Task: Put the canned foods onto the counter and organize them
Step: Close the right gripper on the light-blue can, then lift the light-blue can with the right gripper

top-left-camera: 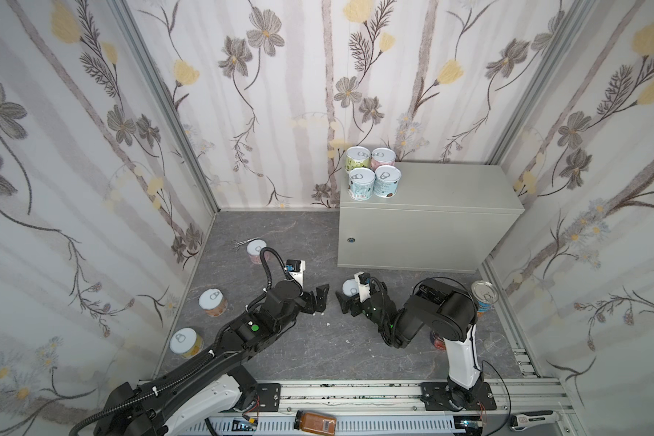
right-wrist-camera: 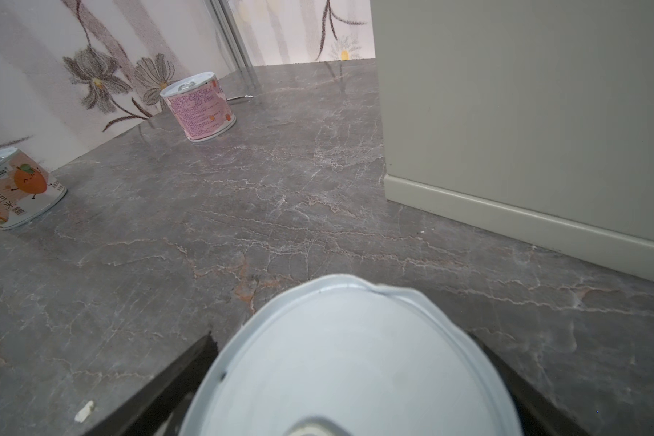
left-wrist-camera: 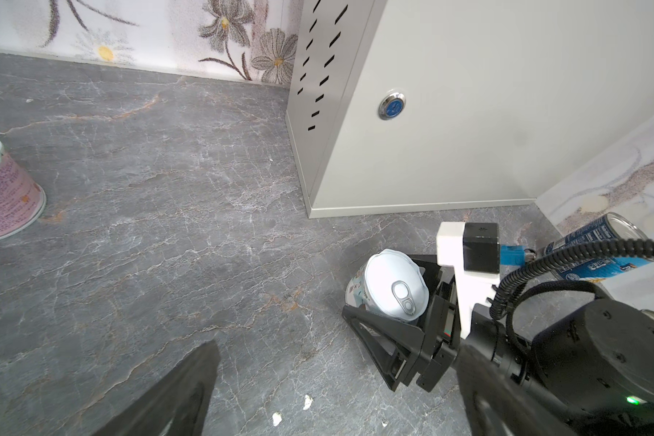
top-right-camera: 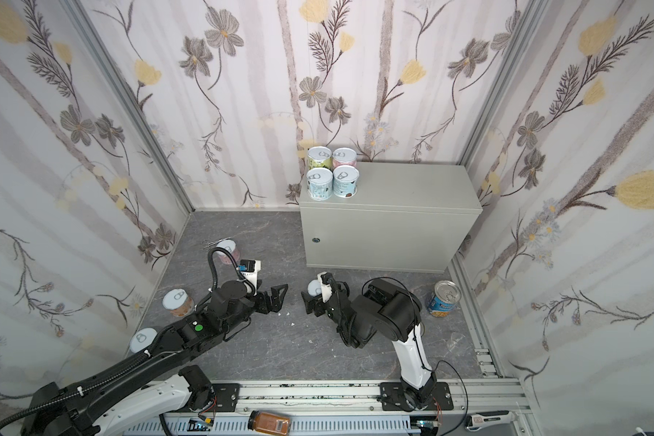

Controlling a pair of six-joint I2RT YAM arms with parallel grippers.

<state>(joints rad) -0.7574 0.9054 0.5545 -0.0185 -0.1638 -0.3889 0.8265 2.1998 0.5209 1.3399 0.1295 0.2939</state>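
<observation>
short can (right-wrist-camera: 348,362), pale grey pull-tab lid with a kinked rim, pastel label, stands on the floor (top-left-camera: 280,234) between the fingers of the right hand (left-wrist-camera: 380,285), below the surface (top-left-camera: 450,185) front; contact cannot be told. left hand (top-left-camera: 318,302) wide, empty.

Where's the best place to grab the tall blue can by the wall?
Probably grip the blue-labelled can across its round side, mid-height, coming level from the open floor: it stands upright, lid up, with the wall close behind.
</observation>
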